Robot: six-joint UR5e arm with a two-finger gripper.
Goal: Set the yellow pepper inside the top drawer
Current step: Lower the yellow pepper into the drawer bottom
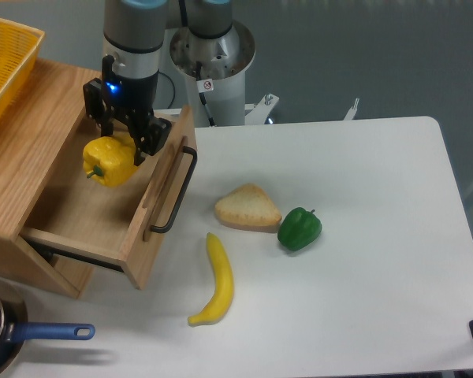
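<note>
The yellow pepper [108, 161] hangs in the air over the inside of the open top drawer [87, 206], its green stem pointing to the lower left. My gripper [118, 139] comes down from above and is shut on the pepper's upper part, with black fingers on both sides. The drawer is pulled out of the oak cabinet, and its black bar handle [177, 191] faces the table. Its wooden floor below the pepper is bare.
A yellow mesh basket [4, 63] sits on the cabinet top at far left. On the white table lie a bread slice [247, 208], a green pepper [299, 228] and a banana [215, 280]. A pan with a blue handle [47, 333] is at the bottom left.
</note>
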